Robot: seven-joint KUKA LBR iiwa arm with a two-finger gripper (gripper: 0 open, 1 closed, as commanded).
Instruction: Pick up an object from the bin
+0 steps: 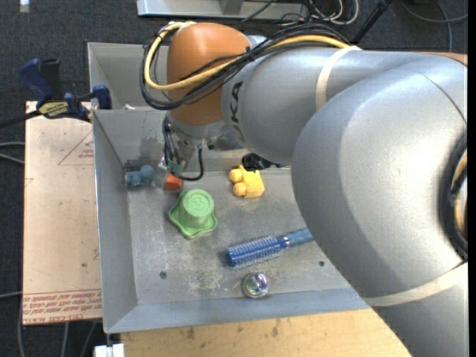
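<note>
The gripper (175, 163) hangs low at the far left of the bin (117, 222), under the arm's orange cover, and whether it is open or shut cannot be told, nor whether it grips anything. Its tip is just above a small red-orange piece (172, 184) on the bin floor; whether they touch cannot be told. Six loose things lie in the bin, one of each kind. Nearest, close to the near wall, is a shiny silver ball (255, 284). Just beyond it a blue hairbrush (266, 248) lies flat, with its bristled head to the left and its handle pointing right under the arm. Farther in and to the left a green cup (193, 213) stands mouth down on its flared rim. Beyond that, to the right, is a yellow block (247, 182), well apart from the cup. The red-orange piece is to the left of the block, just past the cup. At the far left a small blue-grey lump (138, 175) lies near the foot of the left wall. The bin floor is bare grey metal, scuffed and speckled, with sloping walls on the left and near sides. The bin stands on a light wooden board, with cables beyond its far side. The floor is open along the left wall and between the cup and the near wall, while the arm's bulk covers the bin's right side.
</note>
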